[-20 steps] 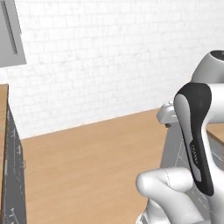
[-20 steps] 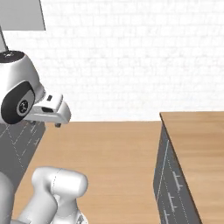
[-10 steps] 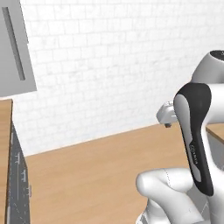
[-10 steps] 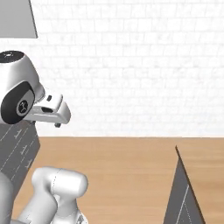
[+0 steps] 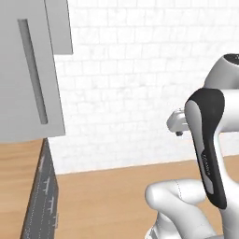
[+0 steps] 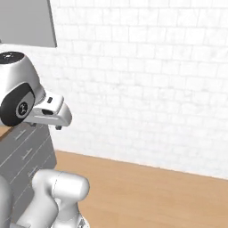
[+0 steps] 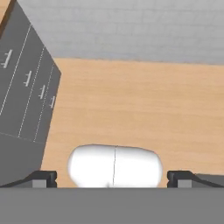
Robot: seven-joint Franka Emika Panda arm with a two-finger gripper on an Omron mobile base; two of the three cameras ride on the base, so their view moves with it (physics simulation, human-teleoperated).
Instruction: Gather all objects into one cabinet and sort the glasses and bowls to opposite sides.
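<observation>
1. Left base view: wall cabinet (image 5: 28, 79) is hanging at upper left, well apart from the claw (image 5: 179, 126), up and off to its left; its flat grey door is facing the camera with a long silver bar handle (image 5: 33, 71) running down it.
2. Below the cabinet, a wooden-topped table (image 5: 18, 182) with dark grey drawer fronts (image 5: 44, 196) is sitting low and left of the claw.
3. White brick wall (image 5: 130, 84) is standing behind the claw; wood floor (image 5: 102, 200) is lying below it.
4. The claw is hanging mid-air at centre right, partly hidden behind the arm's dark-banded link, touching nothing.
5. Right base view: a grey cabinet corner (image 6: 26, 22) is showing above and left of the claw (image 6: 57, 122); grey drawer fronts (image 6: 26, 156) are sitting below and left of it.
6. The claw is pointing down over the floor (image 6: 147, 196), well apart from the wall (image 6: 142, 80).
7. Hand view: claw (image 7: 113, 177) is released, fingertips (image 7: 43, 177) spread wide at the bottom edge, nothing between them.
8. Drawer fronts (image 7: 26, 87) with small handles are lying to the claw's upper left; bare wood floor (image 7: 140, 100) is lying ahead, with the wall (image 7: 131, 26) beyond.
9. Can't tell where the cups, tumbler and bowl are.
</observation>
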